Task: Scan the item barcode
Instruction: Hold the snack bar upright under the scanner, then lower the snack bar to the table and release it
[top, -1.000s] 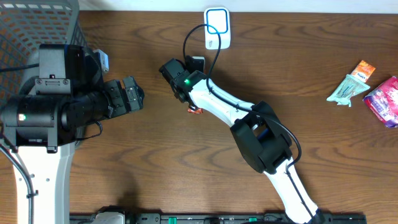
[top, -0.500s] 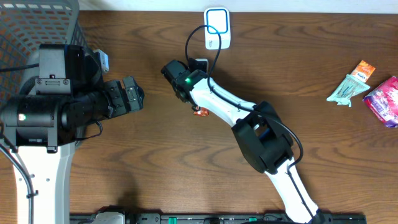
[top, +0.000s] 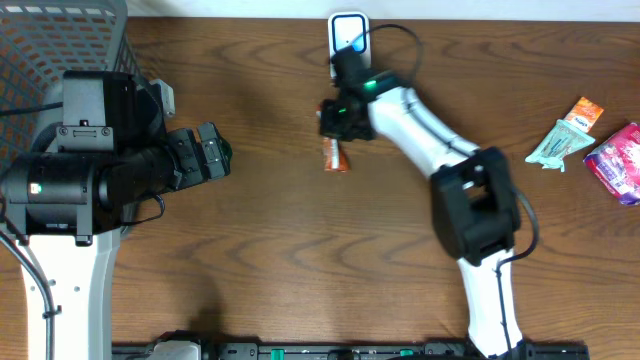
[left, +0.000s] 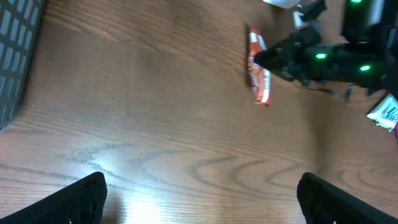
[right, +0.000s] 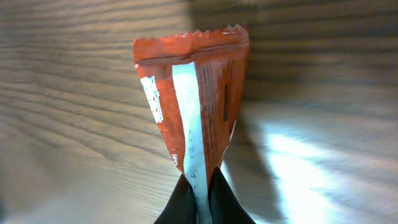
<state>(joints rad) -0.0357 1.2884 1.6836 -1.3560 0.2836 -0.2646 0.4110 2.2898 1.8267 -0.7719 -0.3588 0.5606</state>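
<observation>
**Packet gripped, scanner just beyond**

The right pincer (top: 336, 122) is closed tight on the middle of the orange packet (top: 336, 156). In the wrist view its fingertips (right: 214, 196) meet around the wrapper's back seam, and the serrated far end points away from them. The packet sits near the middle of the bench's (top: 300, 260) far edge, just beside the white scanner (top: 350, 45) that rests against that edge. Whether it hangs clear of the wood or brushes it I cannot tell.

The left pincer (top: 214, 150) stands fully open and holds nothing, hovering near the left edge beside the wire basket (top: 60, 40). Three other wrapped items (top: 565, 140) lie close together at the right edge.

The step in hand looks like presentation — the pick seems done, the scan not yet. A strip of print runs beside the seam, too small to tell if it is the barcode. The next move likely calls for turning the wrist so the coded face meets the scanner's window — held flat and steady, since a thin wrapper pinched at its middle may droop or twist.
</observation>
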